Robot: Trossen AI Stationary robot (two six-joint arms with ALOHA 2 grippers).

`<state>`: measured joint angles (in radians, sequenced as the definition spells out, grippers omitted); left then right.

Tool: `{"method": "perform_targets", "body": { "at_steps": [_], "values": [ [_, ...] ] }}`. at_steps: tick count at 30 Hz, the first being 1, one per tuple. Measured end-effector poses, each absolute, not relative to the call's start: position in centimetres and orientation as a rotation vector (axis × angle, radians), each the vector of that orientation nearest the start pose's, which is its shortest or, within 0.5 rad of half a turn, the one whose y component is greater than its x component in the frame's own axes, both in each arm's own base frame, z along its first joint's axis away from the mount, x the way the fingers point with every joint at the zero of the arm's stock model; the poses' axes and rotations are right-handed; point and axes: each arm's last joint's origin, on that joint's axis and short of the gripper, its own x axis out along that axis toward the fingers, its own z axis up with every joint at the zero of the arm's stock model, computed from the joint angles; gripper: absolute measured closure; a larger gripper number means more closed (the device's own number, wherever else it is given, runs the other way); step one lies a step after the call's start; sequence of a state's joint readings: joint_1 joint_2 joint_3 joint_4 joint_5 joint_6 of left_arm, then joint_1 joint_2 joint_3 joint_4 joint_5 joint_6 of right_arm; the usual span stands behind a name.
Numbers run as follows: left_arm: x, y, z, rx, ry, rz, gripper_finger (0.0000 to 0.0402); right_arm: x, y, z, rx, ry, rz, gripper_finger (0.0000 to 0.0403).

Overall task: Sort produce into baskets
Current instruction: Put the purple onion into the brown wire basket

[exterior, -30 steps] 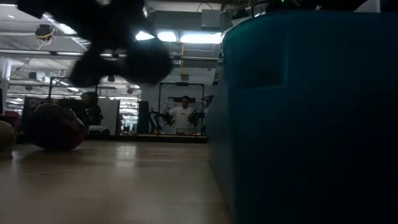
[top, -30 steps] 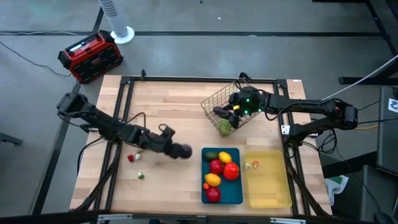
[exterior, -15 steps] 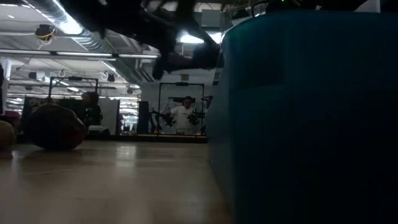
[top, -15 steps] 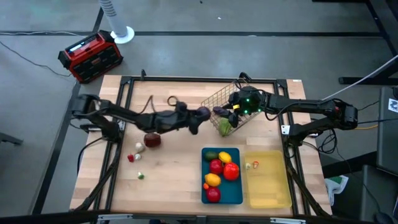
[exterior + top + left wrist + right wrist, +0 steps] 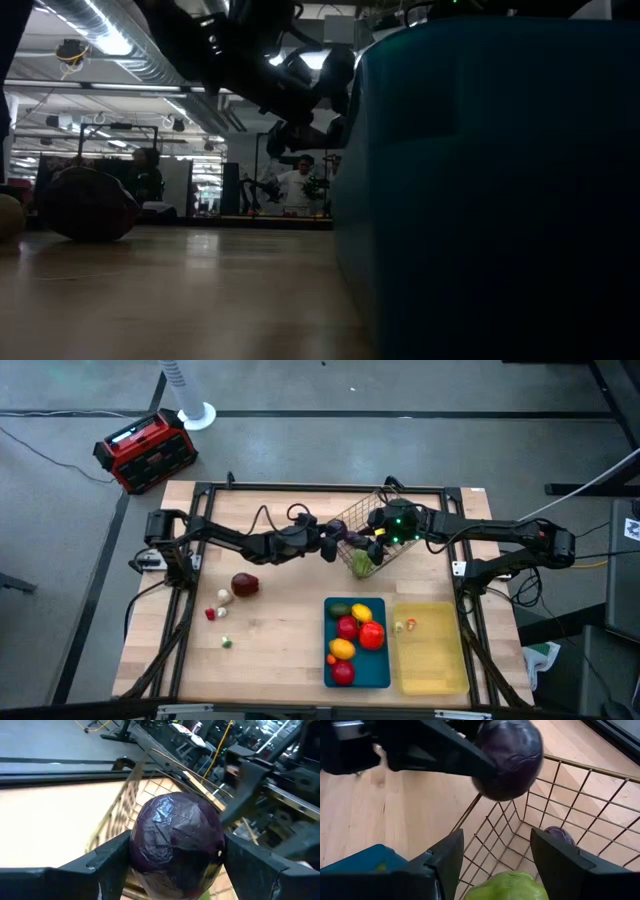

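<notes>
My left gripper (image 5: 337, 541) is shut on a dark purple round vegetable (image 5: 176, 845), held in the air at the rim of the golden wire basket (image 5: 352, 520). My right gripper (image 5: 492, 870) is open over the basket. Its fingers stand above a green vegetable (image 5: 507, 887) that lies on the mesh beside a small purple one (image 5: 560, 834). The blue tray (image 5: 383, 670) holds several red, yellow and green pieces. The pale yellow tray (image 5: 432, 660) holds one small piece (image 5: 405, 625). My left gripper pinches the purple vegetable's two opposite sides (image 5: 137, 851) between its two fingers (image 5: 107, 862). The fingers come level from the table's left side. The vegetable is lifted clear of the table, just at the basket's wire rim (image 5: 131, 795).
A dark red piece (image 5: 244, 584) and four small pieces (image 5: 222, 597) (image 5: 211, 614) (image 5: 227, 643) lie on the table's left half. A red-and-black box (image 5: 145, 450) stands on the floor beyond the far left corner. In the low view the blue tray's wall (image 5: 500, 200) fills the right.
My left gripper has swung from beside the blue tray's left side toward the table's far and right edges, up to the wire basket's rim. It has stayed shut on the purple vegetable and carried it clear of the table.
</notes>
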<state>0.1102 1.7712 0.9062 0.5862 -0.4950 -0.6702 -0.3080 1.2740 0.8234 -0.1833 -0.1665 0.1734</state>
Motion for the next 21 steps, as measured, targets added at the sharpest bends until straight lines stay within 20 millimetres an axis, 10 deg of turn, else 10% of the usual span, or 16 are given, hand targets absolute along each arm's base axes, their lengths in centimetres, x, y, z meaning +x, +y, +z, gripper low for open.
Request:
{"method": "perform_targets", "body": {
  "at_steps": [21],
  "values": [
    [36.22, 6.01, 18.84, -0.619, 0.061, 0.674, 0.012, 25.6, -7.64, 24.64, 0.318, 0.603, -0.192, 0.0175]
  ]
}}
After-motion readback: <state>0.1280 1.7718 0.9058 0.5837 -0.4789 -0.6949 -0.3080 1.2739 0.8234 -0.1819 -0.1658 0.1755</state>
